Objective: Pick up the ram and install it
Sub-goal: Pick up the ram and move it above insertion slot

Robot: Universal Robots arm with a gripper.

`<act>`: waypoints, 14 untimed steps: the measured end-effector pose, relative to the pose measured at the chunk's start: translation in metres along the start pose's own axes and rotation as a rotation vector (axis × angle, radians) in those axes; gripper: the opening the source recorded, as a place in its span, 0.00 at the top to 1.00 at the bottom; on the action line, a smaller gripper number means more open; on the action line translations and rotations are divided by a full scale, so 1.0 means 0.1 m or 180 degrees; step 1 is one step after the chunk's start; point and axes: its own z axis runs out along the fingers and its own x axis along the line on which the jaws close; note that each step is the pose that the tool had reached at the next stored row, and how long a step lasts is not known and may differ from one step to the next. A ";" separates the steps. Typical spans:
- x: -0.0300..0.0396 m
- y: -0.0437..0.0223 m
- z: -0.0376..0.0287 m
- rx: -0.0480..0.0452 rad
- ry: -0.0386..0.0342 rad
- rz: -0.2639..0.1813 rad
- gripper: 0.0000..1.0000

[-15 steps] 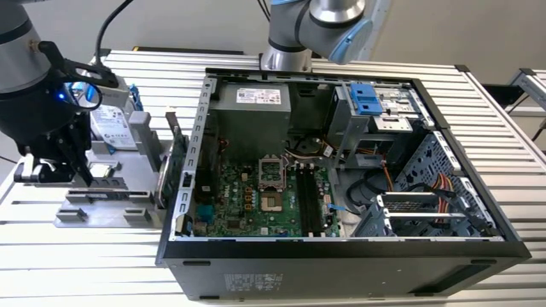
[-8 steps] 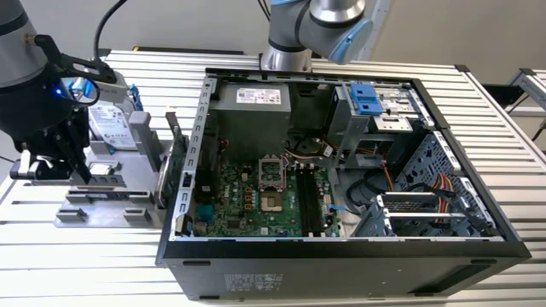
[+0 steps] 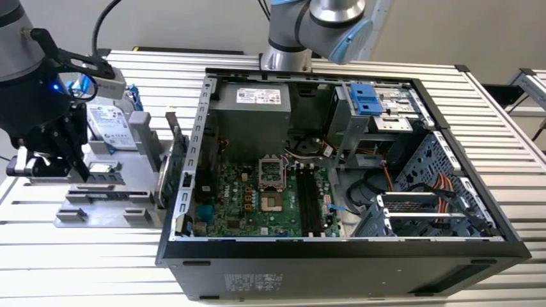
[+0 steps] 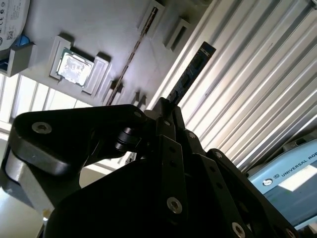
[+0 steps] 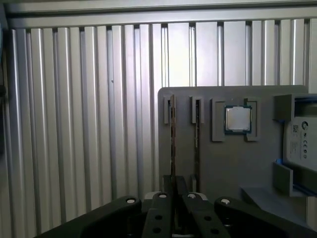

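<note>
Claw (image 4: pixel 166 106) fingers are pinched narrow on the ram (image 4: pixel 192 73), which shows edge-on in both wrist views as a thin dark stick reaching out from between the fingertips; in the second wrist view its far end lies over the ribbed metal surface (image 4: pixel 257 84), beside the grey holder (image 4: pixel 99 25); whether it is fully clear of its slot I cannot tell. In the first wrist view the held stick lines up with one of two narrow slots in the holder, and a second thin stick (image 5: pixel 197 141) sits in the neighbouring slot, just beside it; a square processor chip (image 5: pixel 238 119) rests in its own pocket further along the holder, with a hard drive (image 5: pixel 299 141) in a blue frame at the holder's far side. In the exterior view the arm (image 3: pixel 34 96) stands over the holder at the exterior view's left; a green circuit card (image 3: pixel 176 163) stands upright between the holder and the open computer case (image 3: pixel 341 252); the case lies on its side on the surface, its green motherboard (image 3: pixel 243 195) facing up, well apart from the claw.
</note>
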 end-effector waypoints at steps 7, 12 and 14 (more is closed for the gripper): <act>0.002 0.001 -0.057 0.0000 0.0000 0.0000 1.00; 0.004 0.001 -0.097 0.0000 0.0000 0.0000 1.00; 0.004 0.001 -0.112 0.0000 0.0000 0.0000 1.00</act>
